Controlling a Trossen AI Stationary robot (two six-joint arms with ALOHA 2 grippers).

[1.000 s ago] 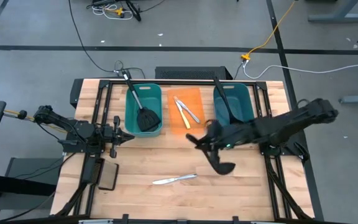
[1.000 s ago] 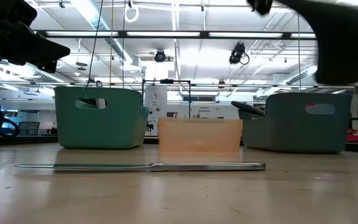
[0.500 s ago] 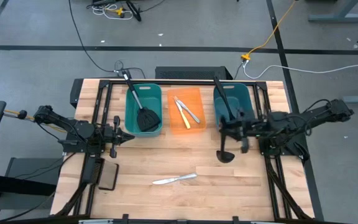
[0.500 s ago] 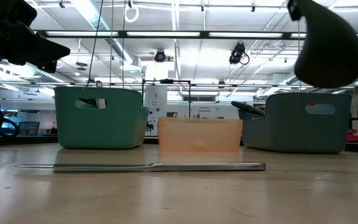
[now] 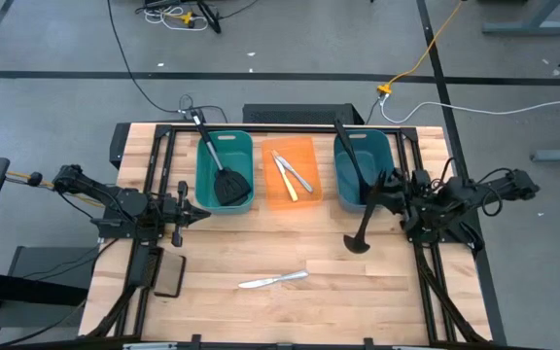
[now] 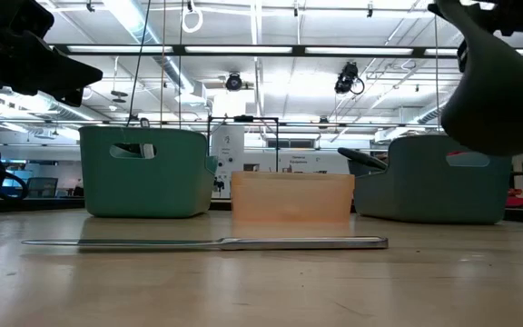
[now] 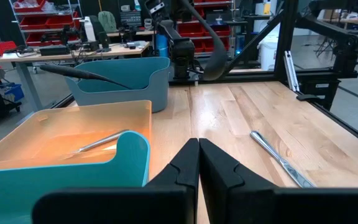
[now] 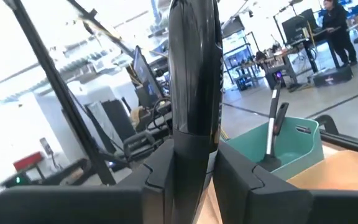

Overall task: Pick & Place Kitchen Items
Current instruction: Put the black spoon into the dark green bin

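A black ladle (image 5: 363, 226) is held above the counter (image 5: 261, 243) just beside the blue bin (image 5: 365, 160), bowl toward the front edge, handle clamped in the right end effector (image 5: 385, 187). The left end effector (image 5: 194, 212), fingers together, waits by the teal bin (image 5: 224, 167).

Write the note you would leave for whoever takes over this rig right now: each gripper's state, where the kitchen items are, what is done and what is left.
Right gripper: jaws shut on the handle of a long black plastic ladle, held above the table beside the blue plastic bin.
Left gripper: jaws shut, empty, waiting at the table's left side.
Done: a black slotted spatula sits in the teal plastic bin; two small table knives lie in the orange plastic bin; another black ladle is in the blue bin.
Left: bin the held ladle, probably in the blue bin; then the silver table knife lying on the wooden table.
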